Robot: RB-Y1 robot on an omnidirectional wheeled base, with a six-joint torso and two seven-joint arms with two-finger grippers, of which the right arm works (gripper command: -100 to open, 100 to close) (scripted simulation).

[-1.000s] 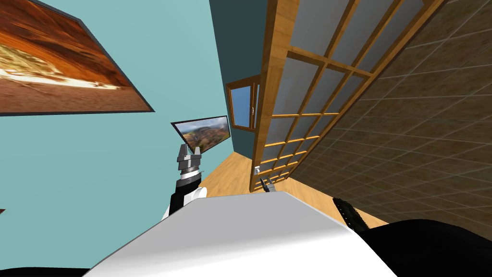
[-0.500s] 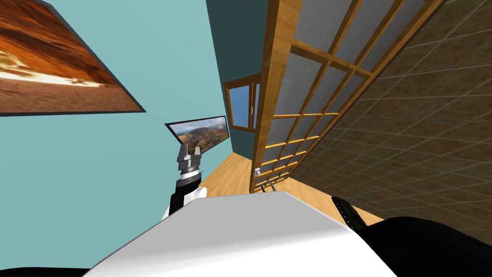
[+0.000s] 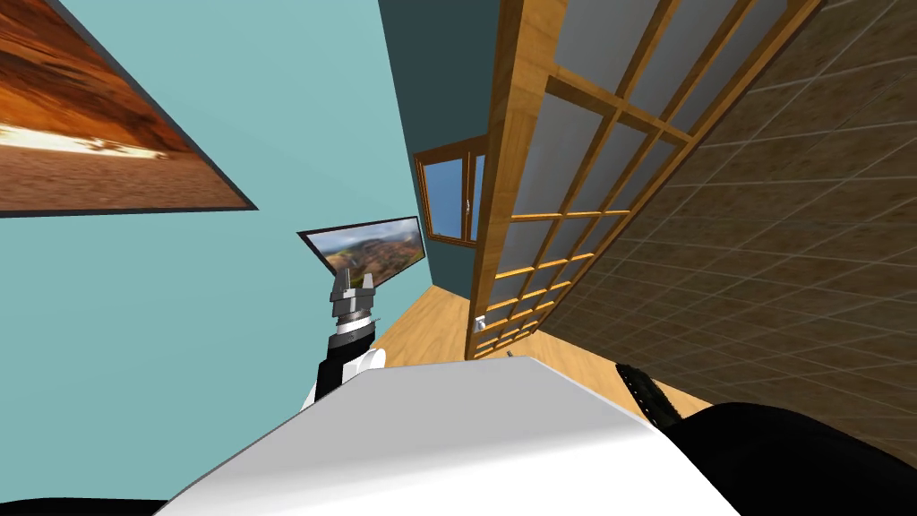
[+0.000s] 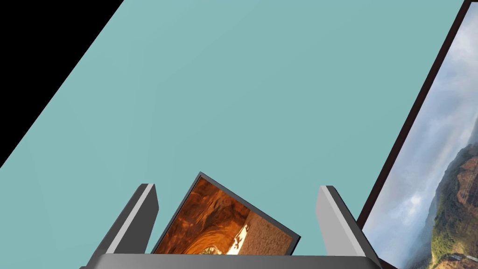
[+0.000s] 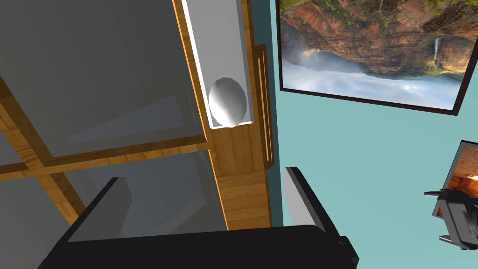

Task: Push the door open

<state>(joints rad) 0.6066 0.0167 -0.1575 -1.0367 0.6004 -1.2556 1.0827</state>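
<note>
The door (image 3: pixel 537 224) is a wooden lattice with grey panes, standing just ahead of me and to the right. Near its edge a white plate (image 3: pixel 480 321) carries a round grey knob (image 5: pixel 227 100). My right gripper (image 5: pixel 203 175) is open, close to the door's (image 5: pixel 93 84) panes below the knob, with nothing between its fingers. Whether a finger touches the door I cannot tell. My left gripper (image 3: pixel 353 278) is raised in front of the teal wall, also open (image 4: pixel 237 187) and empty. It also appears off to the side in the right wrist view (image 5: pixel 455 217).
A brown tiled wall (image 3: pixel 788 269) runs along the right of the door. The teal wall (image 3: pixel 179 313) on the left bears framed pictures (image 3: pixel 367 246). A wooden window (image 3: pixel 452 197) sits in the darker wall beyond. Wooden floor (image 3: pixel 430 331) lies between.
My view has swung, so the wall pictures have slid left. The right gripper's tip, seen by the door's foot a second ago, has sunk behind my chest. The left arm keeps its pose.
</note>
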